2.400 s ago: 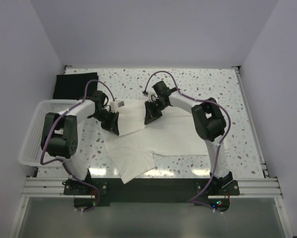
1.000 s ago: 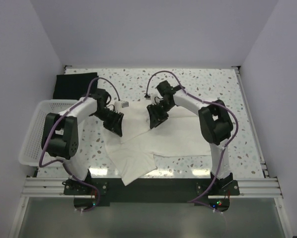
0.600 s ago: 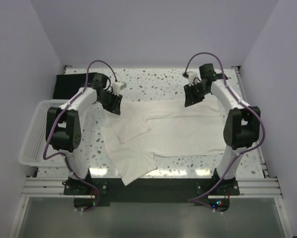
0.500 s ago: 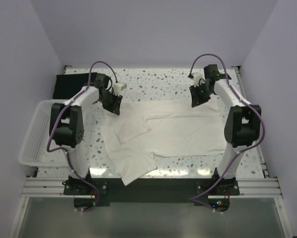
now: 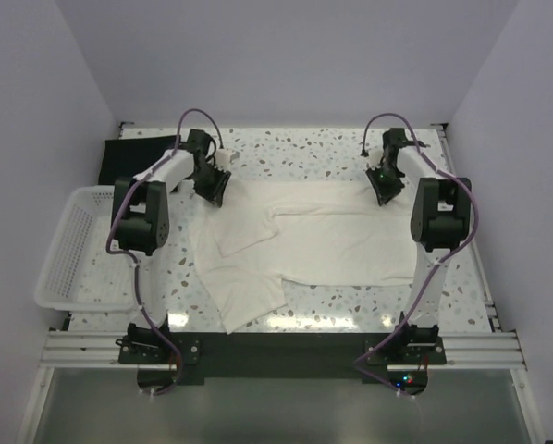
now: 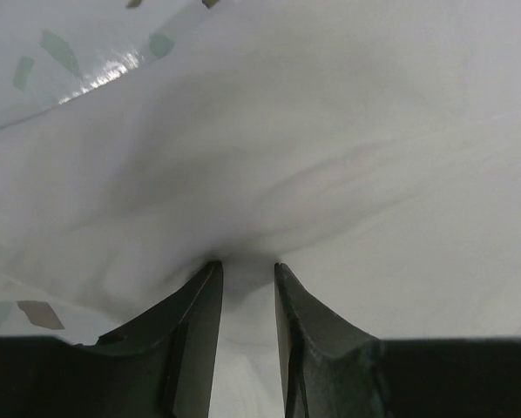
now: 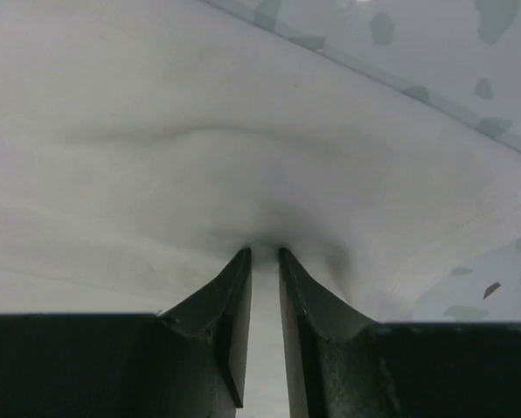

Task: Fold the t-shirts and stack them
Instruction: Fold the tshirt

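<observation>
The cream t-shirt (image 5: 313, 240) lies spread across the middle of the table, its far edge stretching between my two grippers. My left gripper (image 5: 215, 192) is part open at the shirt's far left corner; the left wrist view shows cloth (image 6: 313, 157) between its jaws (image 6: 247, 270). My right gripper (image 5: 385, 191) is shut on the far right corner; the right wrist view shows cloth (image 7: 199, 131) pinched between its jaws (image 7: 265, 254). The black t-shirt (image 5: 138, 157) lies folded at the far left corner of the table.
A white lattice basket (image 5: 68, 245) stands at the left edge. The shirt's near left part (image 5: 244, 301) hangs in folds toward the front edge. Speckled tabletop (image 5: 295, 148) shows beyond the shirt, with walls close behind and at both sides.
Both grippers have moved apart and toward the far side, from the middle of the shirt out to its far corners, drawing the cream shirt open and flat.
</observation>
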You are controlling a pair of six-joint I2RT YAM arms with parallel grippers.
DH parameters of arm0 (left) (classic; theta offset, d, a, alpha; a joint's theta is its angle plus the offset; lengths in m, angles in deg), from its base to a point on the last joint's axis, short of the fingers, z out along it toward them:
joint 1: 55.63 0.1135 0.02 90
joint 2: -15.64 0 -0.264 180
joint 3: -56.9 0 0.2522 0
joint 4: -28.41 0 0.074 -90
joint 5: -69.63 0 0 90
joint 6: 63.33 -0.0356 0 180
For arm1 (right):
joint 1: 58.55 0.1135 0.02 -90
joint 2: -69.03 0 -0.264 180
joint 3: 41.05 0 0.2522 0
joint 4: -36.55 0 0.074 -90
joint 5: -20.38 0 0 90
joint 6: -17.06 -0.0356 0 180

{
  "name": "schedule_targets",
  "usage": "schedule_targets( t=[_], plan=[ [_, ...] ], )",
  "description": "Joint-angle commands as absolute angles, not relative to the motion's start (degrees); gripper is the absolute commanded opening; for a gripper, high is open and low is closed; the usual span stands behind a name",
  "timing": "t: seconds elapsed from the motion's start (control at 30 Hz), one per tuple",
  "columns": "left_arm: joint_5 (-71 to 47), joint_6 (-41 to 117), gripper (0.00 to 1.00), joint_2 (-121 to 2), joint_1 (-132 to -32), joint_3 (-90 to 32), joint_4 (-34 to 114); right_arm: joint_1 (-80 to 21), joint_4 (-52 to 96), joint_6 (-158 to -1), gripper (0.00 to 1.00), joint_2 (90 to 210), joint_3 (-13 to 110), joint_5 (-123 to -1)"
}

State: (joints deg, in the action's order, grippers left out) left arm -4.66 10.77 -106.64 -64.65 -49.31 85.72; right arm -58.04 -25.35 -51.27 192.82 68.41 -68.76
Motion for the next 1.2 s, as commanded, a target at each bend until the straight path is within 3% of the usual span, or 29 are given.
schedule_targets(
  t=[0.0,0.27,0.4,0.53,0.63,0.77,0.83,0.87,0.97,1.17],
  plan=[
    [-7.7,9.0,0.35,-112.7,-64.1,-54.7,85.3,-60.4,-23.5,-50.6,0.23,198.4,74.4,-72.6],
    [-5.2,10.1,0.36,-119.5,-62.1,-66.8,83.7,-60.9,-20.8,-52.5,0.25,203.6,84.5,-71.4],
    [0.0,9.4,0.4,-120.6,-62.0,-75.1,85.8,-61.0,-21.9,-52.2,0.36,201.1,87.5,-66.9],
    [5.0,7.1,0.42,-112.5,-62.0,-74.8,83.1,-61.0,-21.9,-50.2,0.49,190.2,86.1,-60.6],
    [7.6,4.2,0.5,-102.5,-61.9,-68.3,79.3,-61.0,-23.0,-48.3,0.56,184.1,84.5,-57.7],
    [14.2,0.0,0.69,-86.0,-61.0,-56.3,72.9,-61.0,-23.6,-42.7,0.68,174.0,80.5,-52.1],
    [15.0,0.7,0.74,-81.3,-60.8,-49.7,68.0,-61.0,-23.4,-37.8,0.85,167.1,77.8,-45.5],
    [15.9,1.1,0.86,-77.7,-60.8,-47.9,66.8,-60.9,-21.1,-38.0,0.99,164.2,72.9,-44.5],
    [16.9,-0.9,1.0,-73.2,-60.9,-42.4,66.6,-60.9,-19.0,-30.3,0.99,154.4,63.8,-39.1],
    [25.3,-28.1,1.0,-73.6,-61.9,-42.1,95.3,-60.5,-42.4,-7.6,0.99,148.9,57.5,-40.3]
  ],
)
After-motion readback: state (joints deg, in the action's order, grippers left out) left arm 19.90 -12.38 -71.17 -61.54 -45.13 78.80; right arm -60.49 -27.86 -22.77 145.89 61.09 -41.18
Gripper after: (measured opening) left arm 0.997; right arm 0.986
